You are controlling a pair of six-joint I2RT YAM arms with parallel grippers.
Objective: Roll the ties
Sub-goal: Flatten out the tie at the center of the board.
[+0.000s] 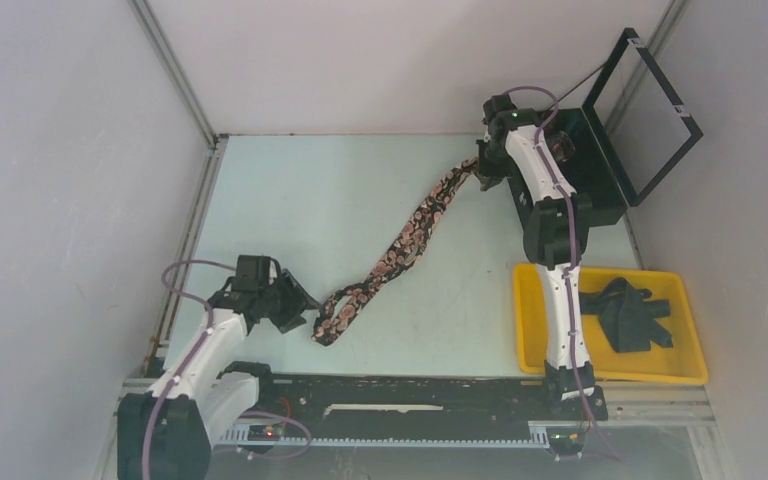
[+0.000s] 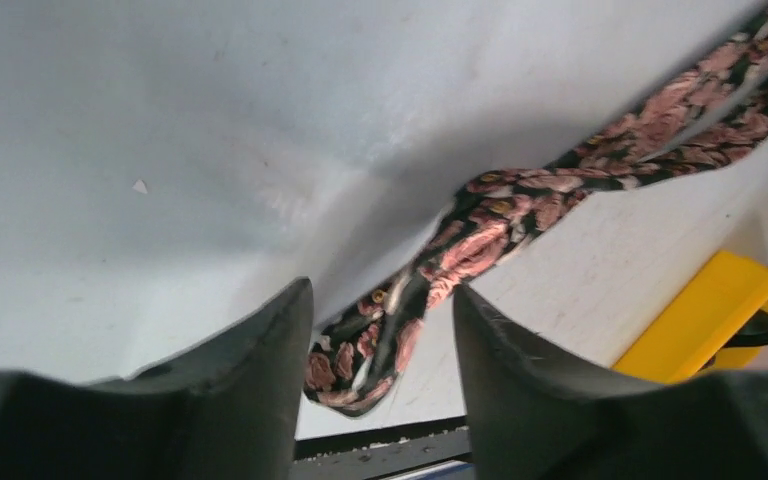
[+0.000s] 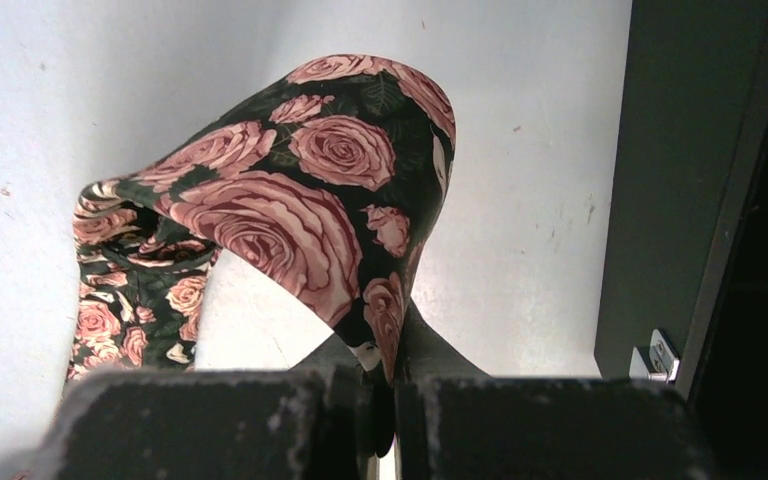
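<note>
Free table (image 1: 310, 200) left of tie (image 1: 410, 235), black box (image 1: 600, 170) (lid (image 1: 644, 116) raised) far right

White left arm (image 1: 205, 345), white right arm (image 1: 557, 310); black joints (image 1: 552, 235); purple cables (image 1: 558, 190); black pincer fingers (image 2: 230, 400).

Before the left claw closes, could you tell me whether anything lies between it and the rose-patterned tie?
Nothing visible does: the near end of the tie lies directly ahead of the open left claw. The right claw pinches its far end.
</note>
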